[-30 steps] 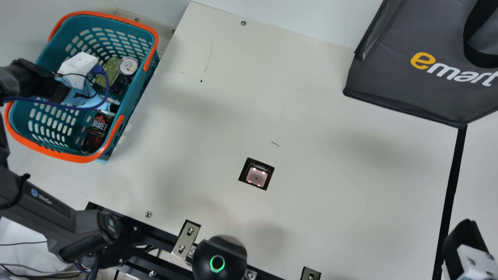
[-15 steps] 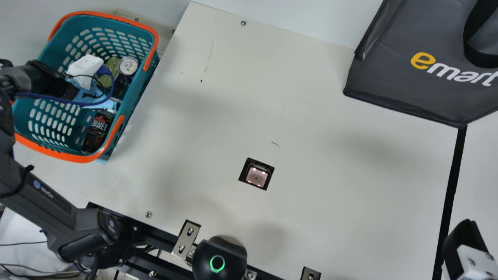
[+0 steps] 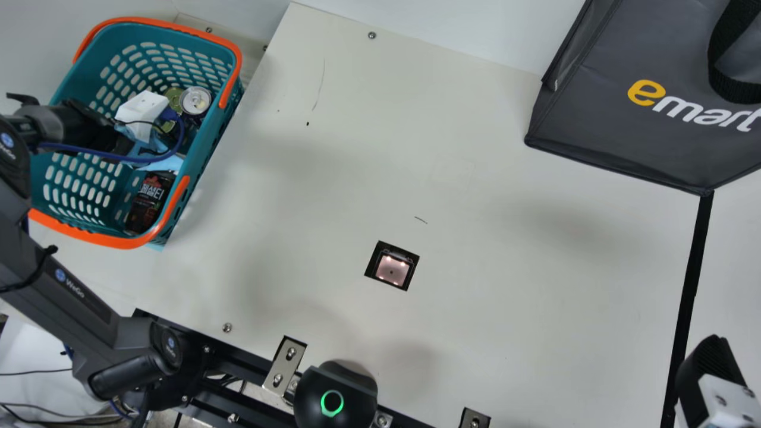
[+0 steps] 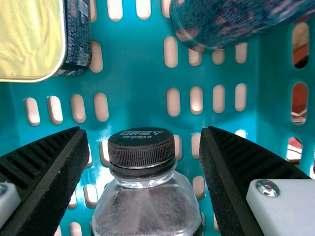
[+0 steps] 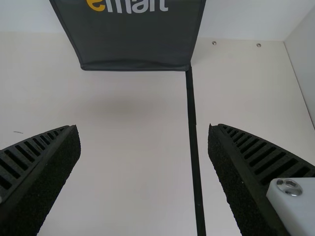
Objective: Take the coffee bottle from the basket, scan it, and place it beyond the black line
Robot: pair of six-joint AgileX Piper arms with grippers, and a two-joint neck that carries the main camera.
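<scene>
Because the bottle (image 4: 143, 211) must come out of the basket (image 3: 107, 239) for scanning, I have my left gripper (image 4: 145, 130) apart, lined up either side of its cap (image 4: 141, 153), presumably so closing grasps the top and leaves the body free.

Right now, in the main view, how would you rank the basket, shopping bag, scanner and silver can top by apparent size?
1. Shopping bag and basket, too alike to rank
2. Scanner
3. Silver can top

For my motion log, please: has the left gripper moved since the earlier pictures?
Yes. In the main view, the left gripper has shifted rightward, nearer the silver-topped can.
</scene>
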